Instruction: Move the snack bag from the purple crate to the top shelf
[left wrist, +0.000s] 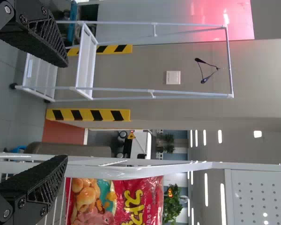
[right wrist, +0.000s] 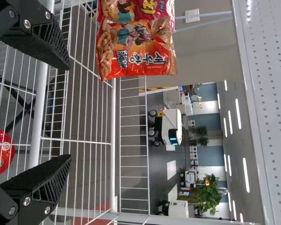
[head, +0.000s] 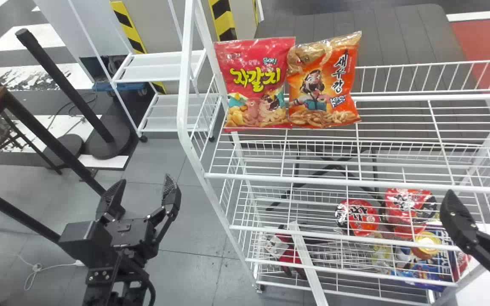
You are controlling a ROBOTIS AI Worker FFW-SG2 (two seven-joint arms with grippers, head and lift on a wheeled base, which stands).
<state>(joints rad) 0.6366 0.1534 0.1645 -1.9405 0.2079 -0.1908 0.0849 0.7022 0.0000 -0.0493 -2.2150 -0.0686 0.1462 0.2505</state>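
On wire shelving (head: 334, 182), a glossy red bag (head: 255, 83); a crinkled orange bag (head: 323, 83) alongside.

Left arm (head: 100, 291): in from bottom edge, left side.
Left gripper (head: 145, 180): open, fingers spread, pointing forward.
Right gripper (head: 481, 190): open, fingers apart, at head view's right edge.

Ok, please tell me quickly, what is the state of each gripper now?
Left gripper: open, nothing between its jaws.
Right gripper: also open, holding nothing, jaws well apart.
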